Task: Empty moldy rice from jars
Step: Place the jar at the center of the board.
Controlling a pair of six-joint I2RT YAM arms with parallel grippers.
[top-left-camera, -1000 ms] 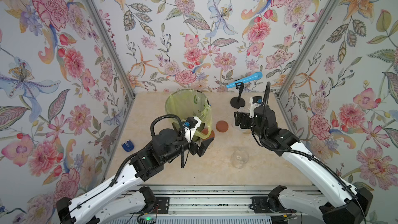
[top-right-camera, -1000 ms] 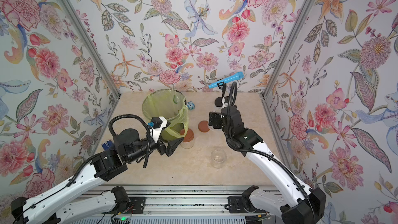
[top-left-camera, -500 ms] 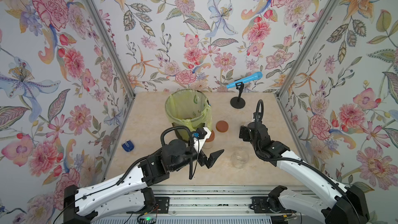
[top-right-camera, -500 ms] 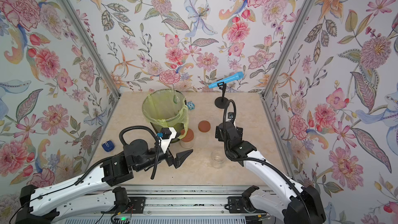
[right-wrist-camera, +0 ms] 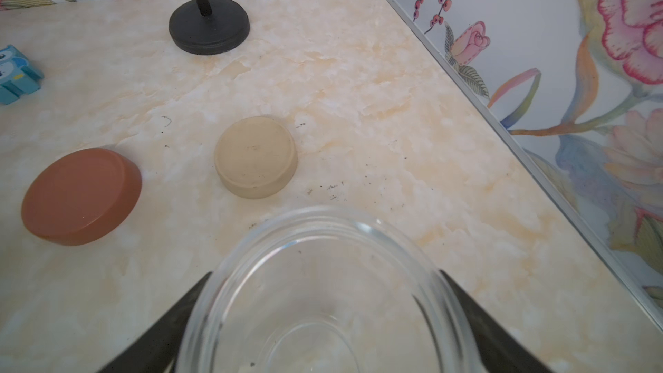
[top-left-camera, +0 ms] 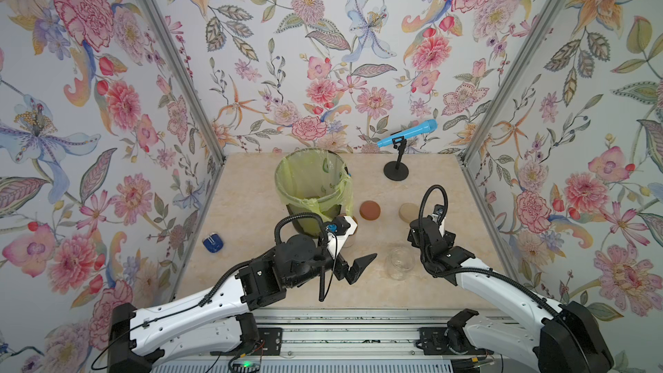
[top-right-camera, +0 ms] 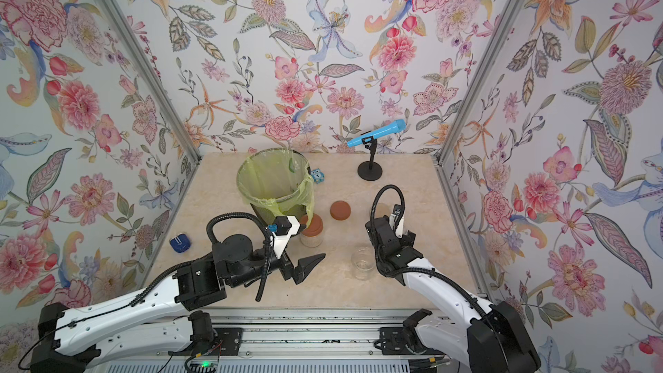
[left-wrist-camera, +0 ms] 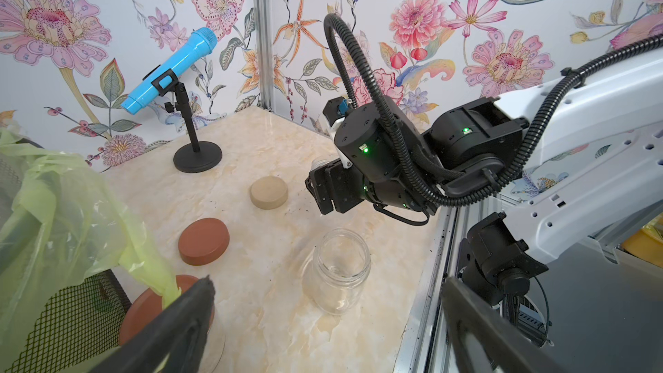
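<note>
moldy rice (top-right-camera: pixel 311 241): seen only in the lidded jar (top-right-camera: pixel 311 232), upright on the tabletop (top-right-camera: pixel 222 209) just beside the bin (top-right-camera: pixel 239 183), handy for tipping | left fingers (top-right-camera: pixel 313 259): apart, empty, near it, likely to steady it | right fingers (right-wrist-camera: pixel 172 324): clamped on an empty jar (right-wrist-camera: pixel 323 281) by the loose lids (right-wrist-camera: pixel 255 156), probably parking it

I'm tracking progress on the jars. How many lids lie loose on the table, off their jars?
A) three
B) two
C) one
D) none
B: a reddish-brown lid and a beige lid lie flat on the table, while the third lid sits on the jar beside the bin.
</note>
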